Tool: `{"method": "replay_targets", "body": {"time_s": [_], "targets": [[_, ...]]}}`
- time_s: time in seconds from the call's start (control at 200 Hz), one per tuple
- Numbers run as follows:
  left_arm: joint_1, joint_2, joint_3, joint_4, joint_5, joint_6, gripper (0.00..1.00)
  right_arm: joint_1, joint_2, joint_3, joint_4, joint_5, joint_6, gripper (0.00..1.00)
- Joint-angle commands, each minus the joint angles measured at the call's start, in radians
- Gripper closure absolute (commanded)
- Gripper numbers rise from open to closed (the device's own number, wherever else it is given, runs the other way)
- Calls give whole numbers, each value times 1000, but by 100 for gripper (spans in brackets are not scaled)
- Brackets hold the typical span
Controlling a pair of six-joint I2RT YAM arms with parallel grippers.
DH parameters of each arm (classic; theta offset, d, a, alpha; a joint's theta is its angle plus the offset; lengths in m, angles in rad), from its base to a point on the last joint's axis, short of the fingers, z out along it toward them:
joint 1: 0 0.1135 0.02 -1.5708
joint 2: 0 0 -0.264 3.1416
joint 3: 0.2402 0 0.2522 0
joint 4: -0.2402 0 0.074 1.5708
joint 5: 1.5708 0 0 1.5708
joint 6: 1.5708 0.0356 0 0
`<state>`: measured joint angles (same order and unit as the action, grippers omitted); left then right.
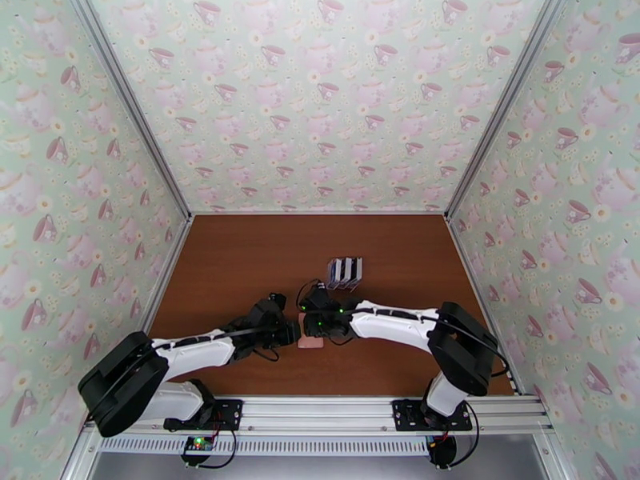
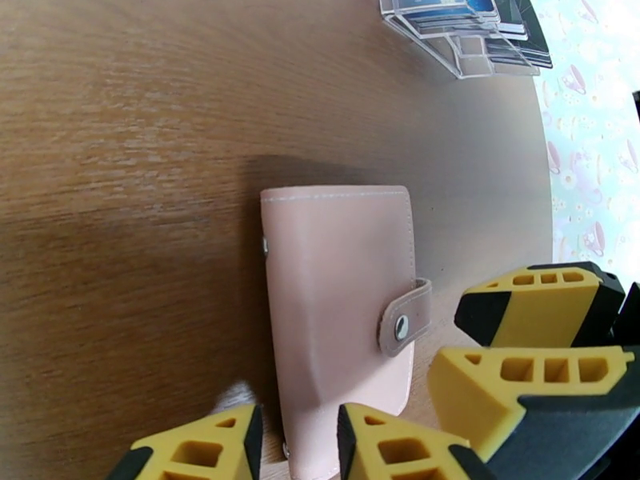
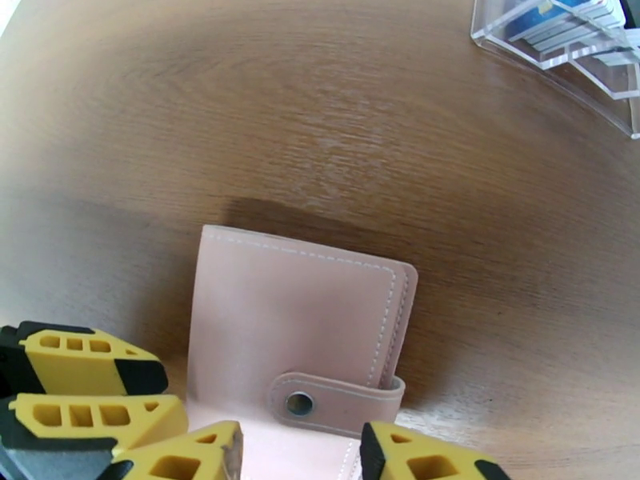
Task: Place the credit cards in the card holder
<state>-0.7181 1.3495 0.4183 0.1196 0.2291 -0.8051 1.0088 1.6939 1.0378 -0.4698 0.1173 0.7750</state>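
Closed pink rectangular wallet (image 2: 336,298), tab snapped, flat on brown wooden table (image 2: 120,154). Fingers of left gripper (image 2: 300,434) and right gripper (image 3: 300,450) parted over wallet's edge; contact undetermined.

Card holder (image 1: 310,342) lies flat on tabletop (image 1: 240,258), left hand (image 2: 298,435) at its left, right hand (image 3: 300,454) at its right. Card rack (image 1: 345,272) holding credit cards (image 2: 438,2) stands behind, apart.

Nothing properly readable from where I sit. Blue card (image 2: 448,2) in clear rack (image 2: 480,54) has white lettering, cut off at edge, can't make it out.
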Motion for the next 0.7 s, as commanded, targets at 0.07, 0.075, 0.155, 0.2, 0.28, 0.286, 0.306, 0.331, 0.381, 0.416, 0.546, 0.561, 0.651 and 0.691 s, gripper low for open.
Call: {"method": "replay_targets", "body": {"time_s": [0.07, 0.075, 0.155, 0.2, 0.28, 0.286, 0.306, 0.331, 0.381, 0.416, 0.546, 0.561, 0.651, 0.691], "targets": [[-7, 1, 4, -43, 1, 13, 70, 8, 45, 44, -14, 2, 18, 55], [-7, 2, 4, -44, 1, 13, 70, 9, 47, 46, -14, 2, 18, 55], [-7, 4, 4, -47, 0, 14, 70, 8, 64, 53, -13, 0, 21, 56], [-8, 6, 4, -52, -3, 16, 71, 8, 72, 56, -16, 2, 22, 57], [-8, 10, 6, -61, -7, 17, 71, 8, 82, 65, -27, 8, 25, 58], [-8, 10, 6, -61, -8, 18, 71, 8, 83, 65, -28, 8, 25, 58], [-8, 11, 6, -61, -8, 17, 71, 8, 84, 66, -28, 8, 26, 58], [-7, 11, 6, -61, -10, 19, 71, 8, 86, 67, -30, 8, 27, 58], [-7, 15, 6, -61, -12, 20, 71, 8, 91, 72, -35, 7, 27, 58], [-7, 18, 8, -60, -11, 19, 71, 8, 95, 73, -37, 5, 27, 58], [-9, 35, 8, -48, -5, 15, 71, 8, 111, 77, -44, -2, 27, 57], [-9, 38, 8, -45, -5, 15, 70, 8, 114, 76, -46, -2, 28, 57], [-11, 48, 10, -38, -4, 13, 68, 8, 121, 78, -56, -4, 27, 57], [-11, 52, 13, -37, -3, 13, 68, 8, 123, 77, -57, -5, 27, 58]]}}
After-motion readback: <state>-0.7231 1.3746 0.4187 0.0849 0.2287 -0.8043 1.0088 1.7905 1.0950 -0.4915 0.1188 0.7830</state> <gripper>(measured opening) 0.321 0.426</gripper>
